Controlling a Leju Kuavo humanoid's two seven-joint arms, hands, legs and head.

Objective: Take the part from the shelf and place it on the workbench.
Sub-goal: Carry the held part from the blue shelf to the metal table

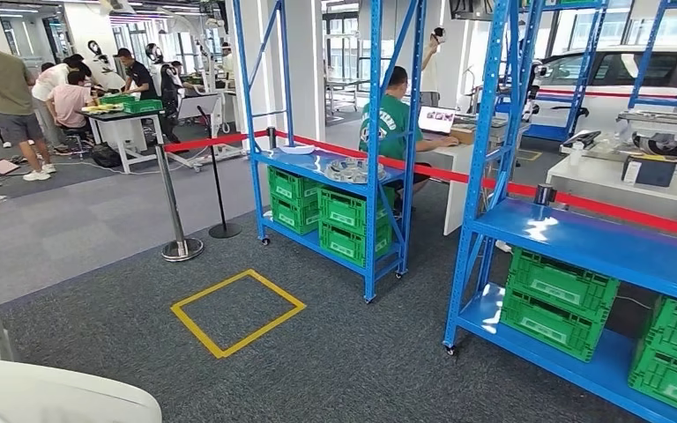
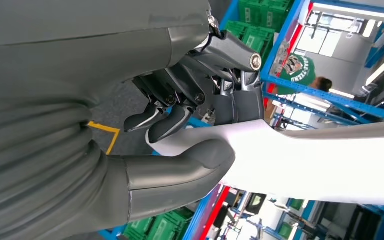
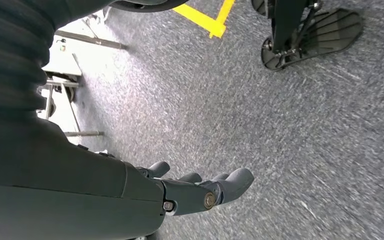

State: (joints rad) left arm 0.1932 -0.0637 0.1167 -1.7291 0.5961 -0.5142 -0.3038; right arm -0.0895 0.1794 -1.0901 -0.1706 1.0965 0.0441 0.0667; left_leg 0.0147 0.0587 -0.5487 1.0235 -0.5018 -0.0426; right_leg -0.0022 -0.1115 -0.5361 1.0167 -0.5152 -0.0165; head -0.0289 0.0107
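In the left wrist view my left hand [image 2: 180, 117] grips a long, smooth white part [image 2: 320, 165]. The thick grey thumb [image 2: 180, 170] lies on one side of it and the dark fingers [image 2: 155, 117] on the other. The part runs away from the hand, with blue shelving behind it. In the head view a white rounded surface [image 1: 53, 392], which looks like the same part, lies in the lower left corner. My right hand [image 3: 200, 192] hangs over the grey carpet with its fingers stretched out and nothing in it.
Two blue shelf racks [image 1: 326, 167] [image 1: 599, 238] with green crates [image 1: 344, 220] stand ahead and to the right. A yellow taped square [image 1: 238, 310] marks the carpet. A stanchion [image 1: 181, 248] carries a red belt. A person in green [image 1: 392, 119] sits behind; others stand far left.
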